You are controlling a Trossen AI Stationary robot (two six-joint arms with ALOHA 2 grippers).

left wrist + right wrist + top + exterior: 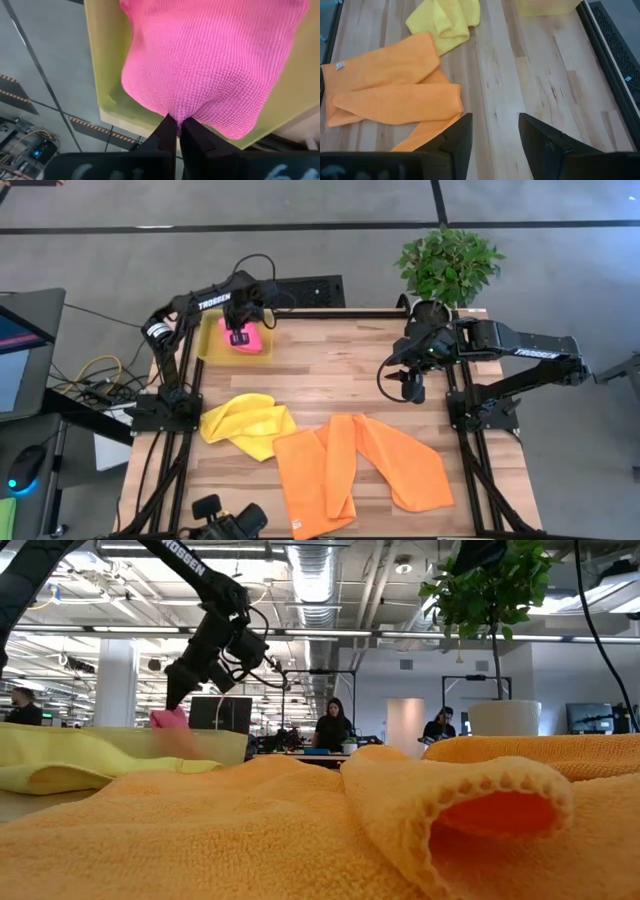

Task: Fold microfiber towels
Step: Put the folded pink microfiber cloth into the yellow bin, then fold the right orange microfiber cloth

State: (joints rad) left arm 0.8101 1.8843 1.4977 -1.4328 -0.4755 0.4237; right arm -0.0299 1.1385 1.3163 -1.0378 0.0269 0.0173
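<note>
A bright pink towel (pixel 215 65) hangs bunched from my left gripper (pixel 177 129), which is shut on it above the translucent yellow bin (pixel 212 345) at the table's far left corner. The low view shows the towel (pixel 170 718) just over the bin's rim (pixel 225 745). A crumpled yellow towel (pixel 248 425) lies on the wood at the near left. Two orange towels (pixel 315 470) (pixel 405 465) lie loosely folded and overlapping along the near edge. My right gripper (pixel 412 388) hovers open over the table's right side, nothing between its fingers (pixel 495 125). My left gripper pinches a gathered bit of the pink towel's upper edge (pixel 176 116) between its two fingertips. The fingers slant down from above, over the bin. The cloth hangs slack below them, inside the bin's outline; I cannot tell whether its lower end lies on the bin's floor.
A potted plant (pixel 448 265) stands at the far right corner. A black device (pixel 225 522) sits at the near edge. Bare wood (pixel 340 365) lies between the bin and my right gripper. People sit at desks in the room beyond (pixel 332 725).
</note>
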